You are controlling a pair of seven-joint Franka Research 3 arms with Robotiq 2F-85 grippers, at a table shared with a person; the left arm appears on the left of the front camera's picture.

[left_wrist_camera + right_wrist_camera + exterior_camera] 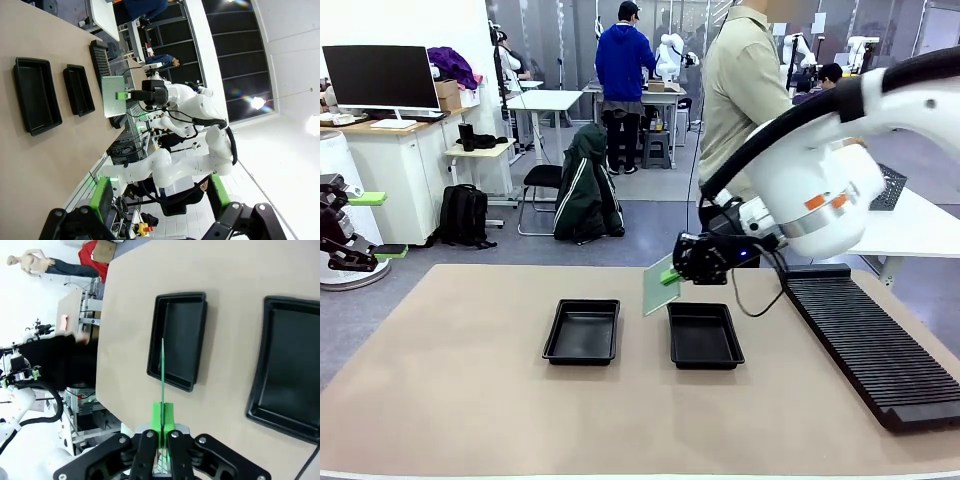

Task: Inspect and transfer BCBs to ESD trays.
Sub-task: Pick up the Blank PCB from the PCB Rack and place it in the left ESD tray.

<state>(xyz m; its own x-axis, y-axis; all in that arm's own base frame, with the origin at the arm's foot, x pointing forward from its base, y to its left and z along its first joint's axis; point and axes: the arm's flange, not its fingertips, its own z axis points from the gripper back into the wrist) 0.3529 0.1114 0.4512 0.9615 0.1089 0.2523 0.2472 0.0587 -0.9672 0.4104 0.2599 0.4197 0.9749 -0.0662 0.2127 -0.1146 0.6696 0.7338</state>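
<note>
A thin flat green rectangular circuit board is raised off the table, upright and slightly tilted, near the left rim of the right tray. The left tray lies beside it, slightly apart. Both are shallow, black, rectangular plastic with flared rims.

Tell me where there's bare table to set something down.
The table is bare left of the left ESD tray and along the near edge before both trays. Crowded: the right gripper holds a BCB up by the right ESD tray, and the rack lines the right side.
</note>
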